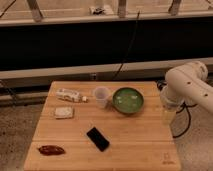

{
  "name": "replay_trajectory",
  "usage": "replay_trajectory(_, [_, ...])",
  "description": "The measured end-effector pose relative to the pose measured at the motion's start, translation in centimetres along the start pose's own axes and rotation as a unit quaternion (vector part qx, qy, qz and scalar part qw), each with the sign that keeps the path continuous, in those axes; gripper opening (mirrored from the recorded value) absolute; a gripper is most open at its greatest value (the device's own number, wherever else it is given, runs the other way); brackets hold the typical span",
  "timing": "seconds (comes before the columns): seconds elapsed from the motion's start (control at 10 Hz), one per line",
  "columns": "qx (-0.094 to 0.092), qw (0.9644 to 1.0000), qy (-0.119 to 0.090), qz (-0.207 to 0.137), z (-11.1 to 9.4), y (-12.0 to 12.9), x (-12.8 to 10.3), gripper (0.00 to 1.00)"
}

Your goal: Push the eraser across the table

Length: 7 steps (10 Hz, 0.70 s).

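The eraser [98,138] is a flat black block lying at an angle on the light wooden table [135,145], a little left of the middle and towards the front. My white arm [187,85] reaches in from the right. The gripper [169,114] hangs down at the table's right edge, beside the green bowl and well to the right of the eraser, not touching it.
A green bowl [128,100] and a translucent cup [101,96] stand at the back middle. A white packet [70,95] and a pale square pad [63,112] lie at the back left. A reddish-brown oblong thing [51,149] lies at the front left. A small dark mark [167,159] is at the front right corner.
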Motion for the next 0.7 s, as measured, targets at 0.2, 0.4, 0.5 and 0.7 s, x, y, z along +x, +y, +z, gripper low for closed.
replay_trajectory(0.2, [0.000, 1.0000, 0.000, 0.000, 0.00, 0.00, 0.00, 0.80])
replay_trajectory(0.4, [0.000, 1.0000, 0.000, 0.000, 0.00, 0.00, 0.00, 0.80])
replay_trajectory(0.5, [0.000, 1.0000, 0.000, 0.000, 0.00, 0.00, 0.00, 0.80])
replay_trajectory(0.7, [0.001, 1.0000, 0.002, -0.004, 0.25, 0.19, -0.24, 0.80])
